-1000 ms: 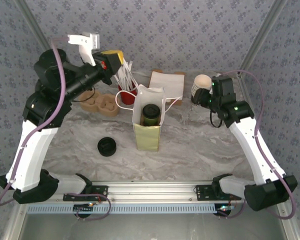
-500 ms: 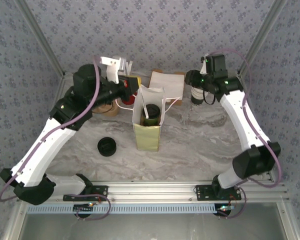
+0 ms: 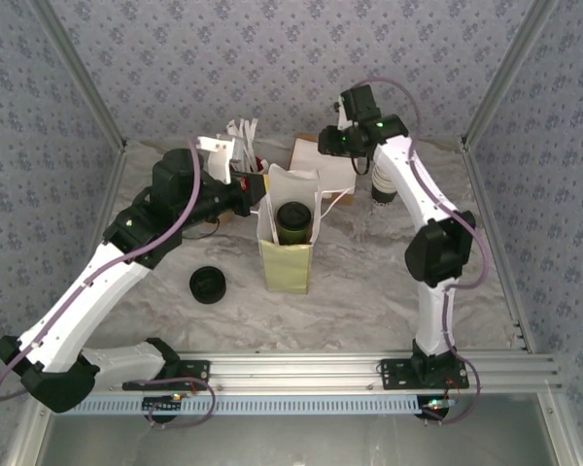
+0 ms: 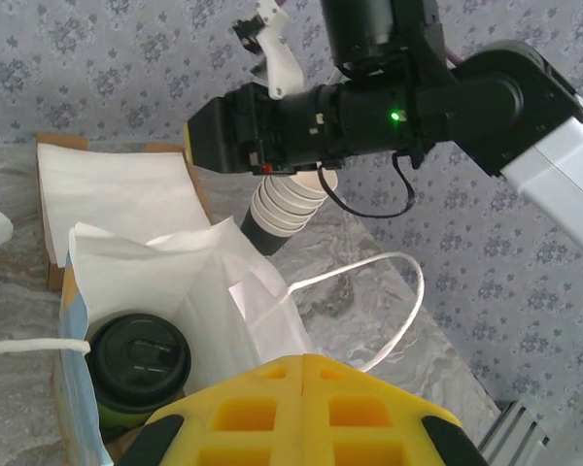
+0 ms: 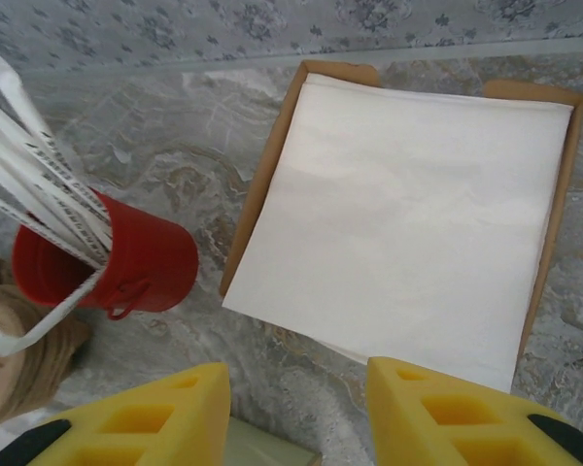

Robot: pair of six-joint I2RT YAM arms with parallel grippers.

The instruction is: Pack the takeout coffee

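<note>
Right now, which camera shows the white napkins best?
The right wrist view: the napkins lie straight below, nearly whole. The top view has them small, partly under the right arm; the left wrist view sees them behind the bag.

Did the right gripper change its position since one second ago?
Yes. The right gripper moved left and farther back, from beside the stack of cups to above the white napkins.

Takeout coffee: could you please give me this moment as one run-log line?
takeout coffee: upright inside paper bag | left end effector: shut | right end effector: open, over napkins
</note>
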